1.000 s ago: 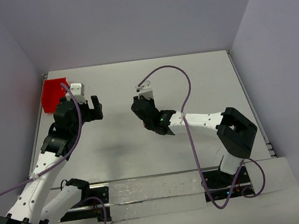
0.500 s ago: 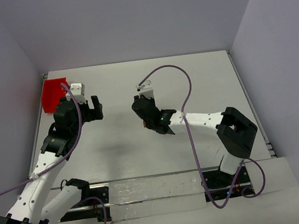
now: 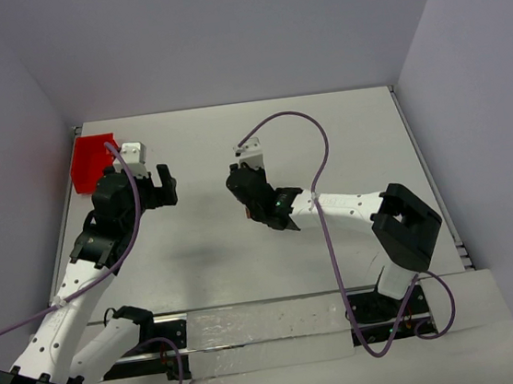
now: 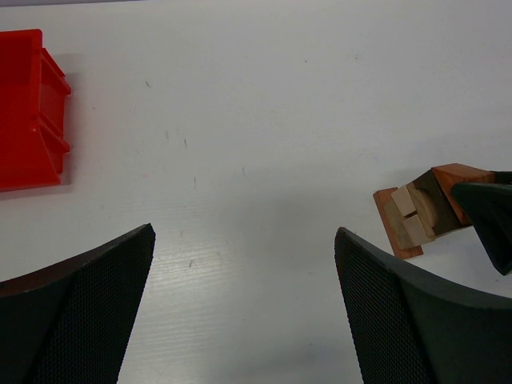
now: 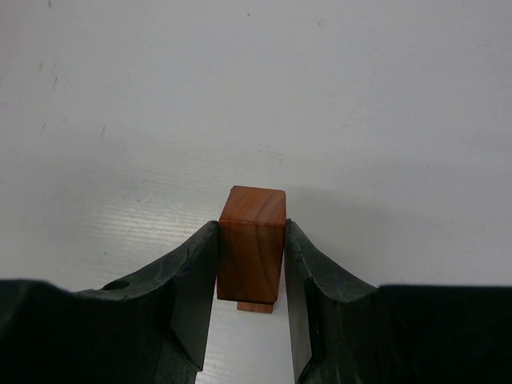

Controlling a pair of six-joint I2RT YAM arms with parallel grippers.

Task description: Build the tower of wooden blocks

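Observation:
The wood block tower (image 4: 418, 213) is a short stack of tan, dark brown and reddish blocks on the white table, at the right edge of the left wrist view. My right gripper (image 5: 252, 264) is shut on its top reddish-brown block (image 5: 253, 238). A sliver of a lower block (image 5: 258, 306) shows beneath it. In the top view the right gripper (image 3: 251, 213) hides the tower. My left gripper (image 4: 244, 232) is open and empty, hovering left of the tower; it also shows in the top view (image 3: 159, 186).
A red plastic tray (image 3: 93, 160) stands at the back left corner of the table, also in the left wrist view (image 4: 28, 108). Grey walls enclose the table on three sides.
The right wrist has stayed still with the block in its grip. The left arm has not moved.

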